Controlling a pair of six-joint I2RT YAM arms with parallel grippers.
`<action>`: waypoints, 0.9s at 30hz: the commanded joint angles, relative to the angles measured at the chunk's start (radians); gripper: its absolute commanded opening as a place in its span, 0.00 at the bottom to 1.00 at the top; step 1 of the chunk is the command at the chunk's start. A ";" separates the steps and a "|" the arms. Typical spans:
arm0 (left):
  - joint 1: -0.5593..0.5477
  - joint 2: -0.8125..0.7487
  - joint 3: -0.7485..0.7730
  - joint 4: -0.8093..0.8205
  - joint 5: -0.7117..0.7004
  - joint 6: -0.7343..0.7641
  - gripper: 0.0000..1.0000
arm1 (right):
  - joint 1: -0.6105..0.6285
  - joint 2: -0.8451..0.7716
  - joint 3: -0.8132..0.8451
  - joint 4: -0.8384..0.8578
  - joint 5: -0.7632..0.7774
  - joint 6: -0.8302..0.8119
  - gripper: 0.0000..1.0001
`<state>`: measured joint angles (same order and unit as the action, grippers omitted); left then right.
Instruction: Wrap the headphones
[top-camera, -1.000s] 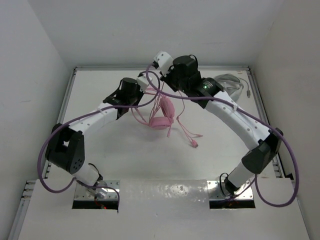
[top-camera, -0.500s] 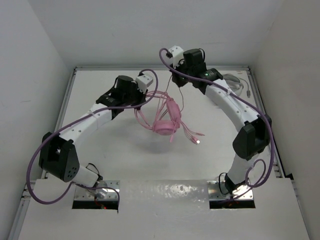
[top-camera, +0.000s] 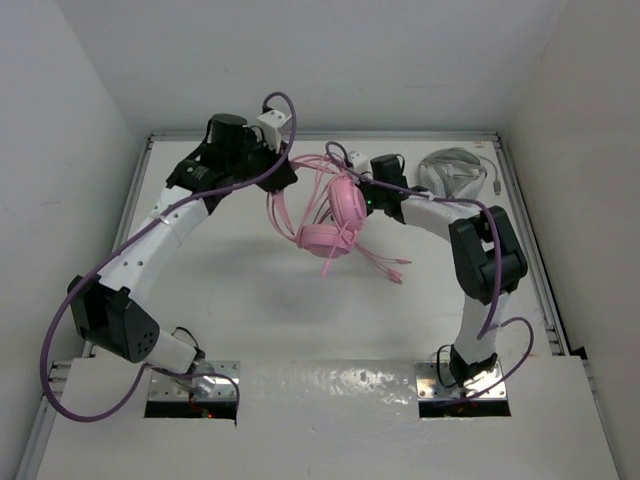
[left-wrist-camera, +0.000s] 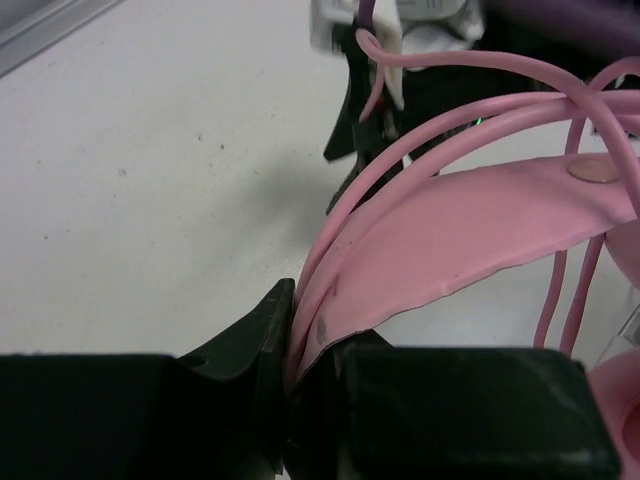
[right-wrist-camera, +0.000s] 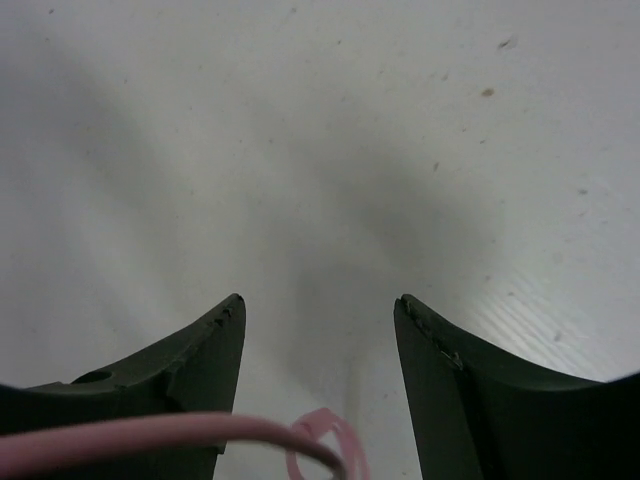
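1. One pair of pink headphones (top-camera: 335, 215), one grey pair (top-camera: 455, 168) and two grippers were counted above the white table (top-camera: 230, 290).
2. Only in the left wrist view was the left gripper (left-wrist-camera: 300, 335) seen clamped tight on the flat pink headband (left-wrist-camera: 450, 235).
3. Only in the right wrist view was the right gripper (right-wrist-camera: 320, 300) seen spread apart with nothing held; a pink cable (right-wrist-camera: 150, 432) crossed in front of one finger.
4. The pink headphones were seen hanging between both grippers, towards the back middle, with the round earcups (top-camera: 322, 240) lowest.

White bench (top-camera: 250, 300) filled centre of frame; plain white walls (top-camera: 300, 60) enclosed left, top, right; metal rail (top-camera: 131, 200) edged bench; lighting even.
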<state>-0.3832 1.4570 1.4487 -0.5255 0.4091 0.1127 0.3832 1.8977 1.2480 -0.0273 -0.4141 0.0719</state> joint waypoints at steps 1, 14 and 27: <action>0.035 -0.020 0.097 0.010 0.057 -0.097 0.00 | 0.008 -0.005 -0.057 0.250 -0.088 0.107 0.61; 0.173 0.002 0.206 -0.016 0.166 -0.183 0.00 | 0.022 -0.002 -0.217 0.218 0.072 0.106 0.53; 0.421 0.045 0.147 0.132 0.370 -0.398 0.00 | 0.075 -0.107 -0.381 0.115 0.302 0.118 0.00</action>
<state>-0.0601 1.5116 1.5909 -0.5850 0.6571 -0.1074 0.4339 1.8603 0.9310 0.1150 -0.2268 0.1780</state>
